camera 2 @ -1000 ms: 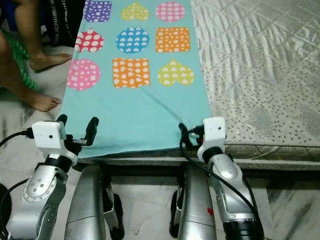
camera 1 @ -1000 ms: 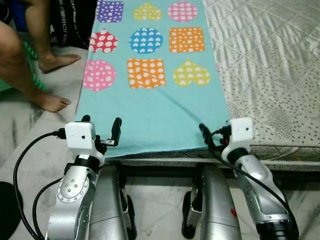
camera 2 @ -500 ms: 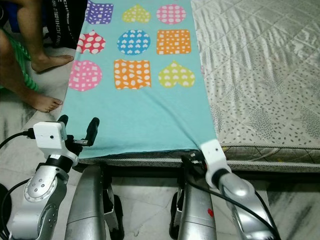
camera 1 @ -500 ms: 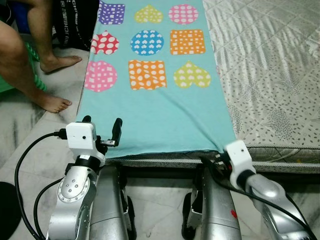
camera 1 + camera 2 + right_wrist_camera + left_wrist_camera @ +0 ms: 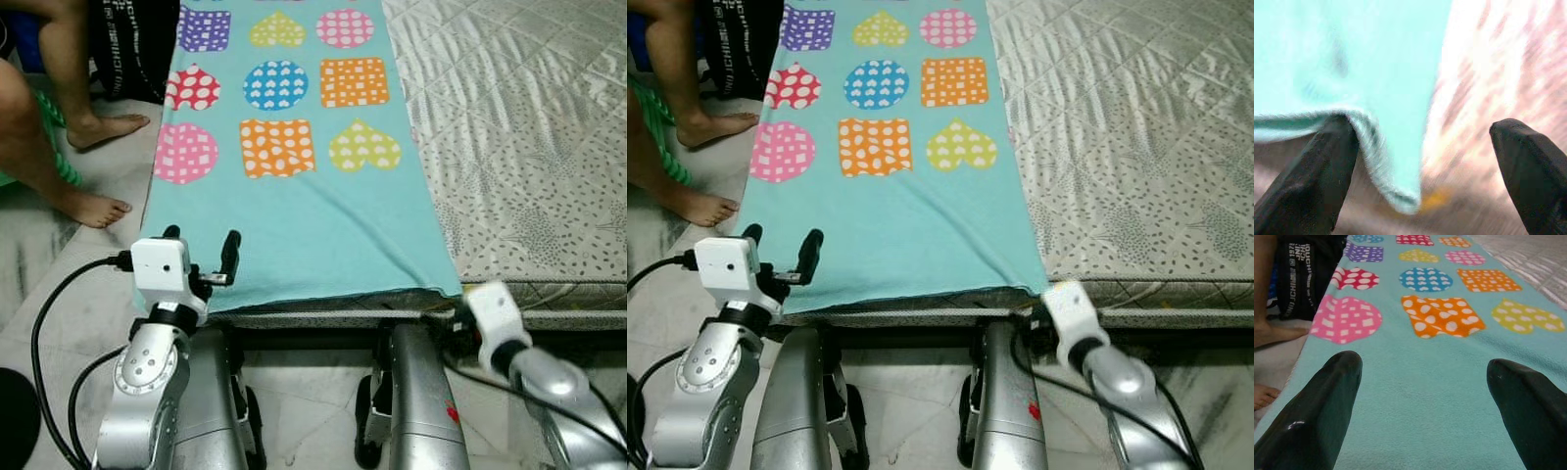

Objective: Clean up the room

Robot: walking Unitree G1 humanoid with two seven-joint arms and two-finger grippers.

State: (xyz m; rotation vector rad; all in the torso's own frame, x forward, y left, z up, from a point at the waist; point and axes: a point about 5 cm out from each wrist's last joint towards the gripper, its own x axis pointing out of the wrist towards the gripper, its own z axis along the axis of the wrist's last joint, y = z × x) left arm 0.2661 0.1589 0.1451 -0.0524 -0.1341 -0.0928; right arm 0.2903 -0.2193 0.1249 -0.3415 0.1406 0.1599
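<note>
A turquoise fleece blanket point(image 5: 294, 211) is shown spread flat along the left side of a bed, its near edge draped over the bed's front edge. The blanket is printed with rows of hearts, circles and squares in pink, orange, yellow-green, blue, red and purple, each filled with white dots or small hearts. A faint crease is seen running towards its near right corner. Beside the blanket, the mattress point(image 5: 519, 127) is covered by a quilted grey-white sheet with a speckled pattern.

The left hand point(image 5: 201, 259) is held at the blanket's near left edge, its two black fingers point(image 5: 1317, 411) spread apart and released, with nothing between them. The right hand point(image 5: 1420, 161) is positioned at the near right corner, below the bed's edge; its fingers are likewise apart, the corner of the blanket hanging between them, ungripped. That view is blurred.

A person's bare legs and feet point(image 5: 93, 208) are seen on the marble floor point(image 5: 59, 284) to the left, near a black bag point(image 5: 132, 44).
</note>
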